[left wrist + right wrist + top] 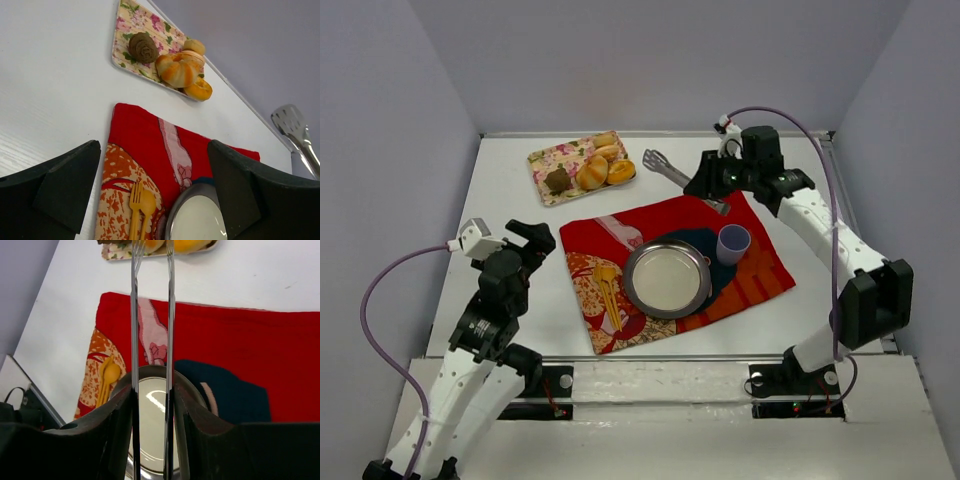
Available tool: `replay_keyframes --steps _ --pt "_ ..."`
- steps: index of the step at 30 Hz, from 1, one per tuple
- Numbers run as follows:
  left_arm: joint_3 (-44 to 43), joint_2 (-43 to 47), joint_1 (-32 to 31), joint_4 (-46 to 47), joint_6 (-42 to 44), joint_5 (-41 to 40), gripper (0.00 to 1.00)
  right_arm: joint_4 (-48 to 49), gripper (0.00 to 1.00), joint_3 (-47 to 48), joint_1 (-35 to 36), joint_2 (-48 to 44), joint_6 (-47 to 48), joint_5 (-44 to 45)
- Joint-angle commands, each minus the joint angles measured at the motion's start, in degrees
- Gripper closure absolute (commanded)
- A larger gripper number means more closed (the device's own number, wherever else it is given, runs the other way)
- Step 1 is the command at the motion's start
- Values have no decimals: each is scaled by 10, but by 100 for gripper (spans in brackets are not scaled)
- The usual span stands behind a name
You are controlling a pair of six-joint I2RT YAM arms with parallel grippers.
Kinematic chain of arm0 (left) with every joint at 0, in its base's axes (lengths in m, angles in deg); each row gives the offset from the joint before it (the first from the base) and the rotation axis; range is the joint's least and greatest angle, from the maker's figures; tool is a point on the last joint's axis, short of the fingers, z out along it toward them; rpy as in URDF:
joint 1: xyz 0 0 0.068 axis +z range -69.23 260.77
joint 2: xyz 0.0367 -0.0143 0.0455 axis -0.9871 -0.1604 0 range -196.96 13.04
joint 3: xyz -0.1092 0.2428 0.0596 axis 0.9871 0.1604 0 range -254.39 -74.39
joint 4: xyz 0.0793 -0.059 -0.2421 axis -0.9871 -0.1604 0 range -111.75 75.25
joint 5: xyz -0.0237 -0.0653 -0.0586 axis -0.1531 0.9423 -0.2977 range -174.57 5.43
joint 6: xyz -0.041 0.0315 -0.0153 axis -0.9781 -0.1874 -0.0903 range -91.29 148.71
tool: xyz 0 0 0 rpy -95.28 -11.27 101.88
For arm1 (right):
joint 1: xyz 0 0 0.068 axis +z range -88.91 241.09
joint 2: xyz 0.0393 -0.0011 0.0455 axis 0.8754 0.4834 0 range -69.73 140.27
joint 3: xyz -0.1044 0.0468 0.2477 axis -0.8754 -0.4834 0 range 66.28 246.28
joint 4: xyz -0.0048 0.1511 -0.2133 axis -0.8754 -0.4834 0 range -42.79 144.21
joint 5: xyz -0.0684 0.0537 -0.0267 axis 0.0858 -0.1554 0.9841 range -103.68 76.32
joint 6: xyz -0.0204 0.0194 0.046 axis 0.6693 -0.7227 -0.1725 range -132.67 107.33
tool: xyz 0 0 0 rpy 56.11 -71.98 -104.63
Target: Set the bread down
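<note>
While the right gripper (152,395) is clamped on the tongs (665,165), their tips near the bread (598,165) on the floral tray (542,160) at eleven o'clock from the plate (667,277), the reach seems underway, and the next move calls for straddling one roll and squeezing.

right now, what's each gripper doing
left gripper: open, empty
right gripper: shut on the tongs

You have a red cloth (670,215) on the table (510,195), a purple cup (733,243) upright on it, yellow cutlery (609,295) at its left.
</note>
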Motion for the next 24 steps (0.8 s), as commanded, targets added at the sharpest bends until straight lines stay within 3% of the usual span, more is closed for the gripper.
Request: replay_keyframes --steps 1,8,13,17,24 --pt "7 13 -1 31 0 6 1 91 58 43 56 44 -91 58" --pt "8 17 -1 31 -2 9 1 99 54 172 134 184 -137 119" --pt "10 24 -1 34 0 15 1 70 47 252 134 258 -159 155" --pt "12 24 -1 33 -1 8 1 55 39 315 140 322 -157 136" --pt "10 23 -1 31 -2 6 1 25 37 401 146 401 -165 140"
